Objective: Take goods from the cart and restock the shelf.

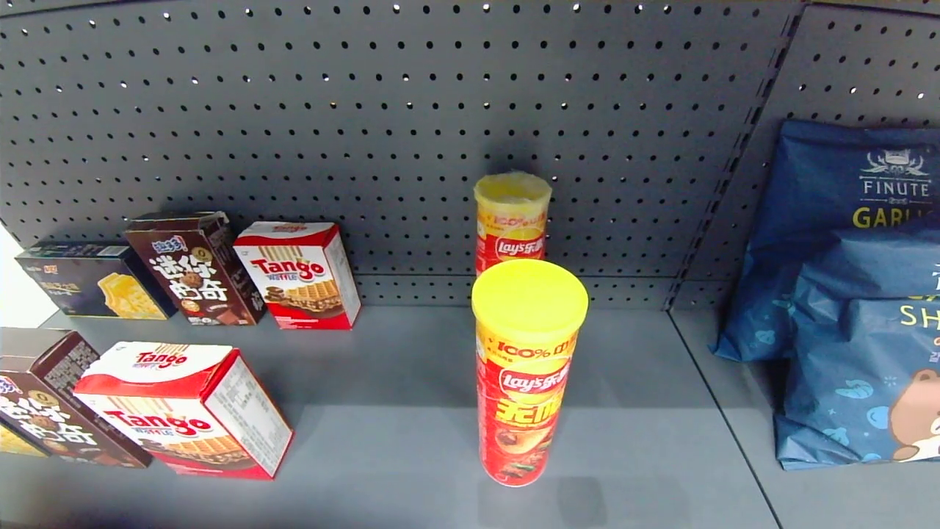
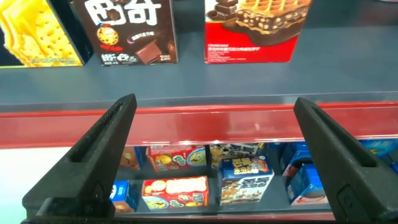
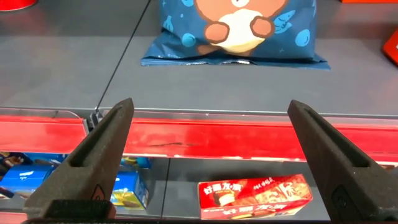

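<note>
Shelf stock, tallied by kind.
We count two chip cans, the front can and the back can; two red-and-white wafer boxes, the rear wafer box and the near wafer box; two brown chocolate boxes, the rear chocolate box and the near chocolate box; two dark cracker boxes, the rear cracker box and the near cracker box; blue bags, at least two, overlapping so that we cannot fix the number.

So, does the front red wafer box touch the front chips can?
Apart. The head view shows bare shelf between the front red wafer box and the front chips can.
</note>
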Robot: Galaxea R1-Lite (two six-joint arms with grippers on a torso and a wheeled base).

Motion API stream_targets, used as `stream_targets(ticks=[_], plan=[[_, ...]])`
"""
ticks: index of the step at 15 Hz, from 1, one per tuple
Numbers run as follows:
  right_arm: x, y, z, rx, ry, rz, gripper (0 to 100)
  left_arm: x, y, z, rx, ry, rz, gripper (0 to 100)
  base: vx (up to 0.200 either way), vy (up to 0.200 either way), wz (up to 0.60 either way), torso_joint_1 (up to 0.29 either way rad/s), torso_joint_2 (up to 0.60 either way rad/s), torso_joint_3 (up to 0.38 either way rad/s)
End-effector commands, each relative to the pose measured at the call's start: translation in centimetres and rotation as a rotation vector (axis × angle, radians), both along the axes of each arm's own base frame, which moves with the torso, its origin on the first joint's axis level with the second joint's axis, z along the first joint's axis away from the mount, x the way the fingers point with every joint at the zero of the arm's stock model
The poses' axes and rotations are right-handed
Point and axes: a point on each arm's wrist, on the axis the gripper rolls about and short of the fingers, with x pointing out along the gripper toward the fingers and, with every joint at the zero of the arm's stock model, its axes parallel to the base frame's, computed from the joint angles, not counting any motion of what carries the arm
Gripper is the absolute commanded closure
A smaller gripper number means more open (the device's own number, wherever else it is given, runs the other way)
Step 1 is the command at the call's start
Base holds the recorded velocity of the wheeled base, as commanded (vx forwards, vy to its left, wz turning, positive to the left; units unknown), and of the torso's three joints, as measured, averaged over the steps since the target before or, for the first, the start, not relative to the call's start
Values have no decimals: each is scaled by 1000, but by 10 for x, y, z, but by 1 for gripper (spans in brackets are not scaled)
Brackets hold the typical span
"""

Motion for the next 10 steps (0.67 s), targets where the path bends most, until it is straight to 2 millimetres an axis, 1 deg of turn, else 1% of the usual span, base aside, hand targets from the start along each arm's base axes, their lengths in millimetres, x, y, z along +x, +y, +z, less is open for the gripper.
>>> stream_targets(ticks=[1,10], plan=[[0,0,0,0,1,1,0,0,0,0,0,2,0,0,0,0,0,0,0,0],[0,0,0,0,1,1,0,0,0,0,-2,2,1,0,0,0,0,0,0,0]])
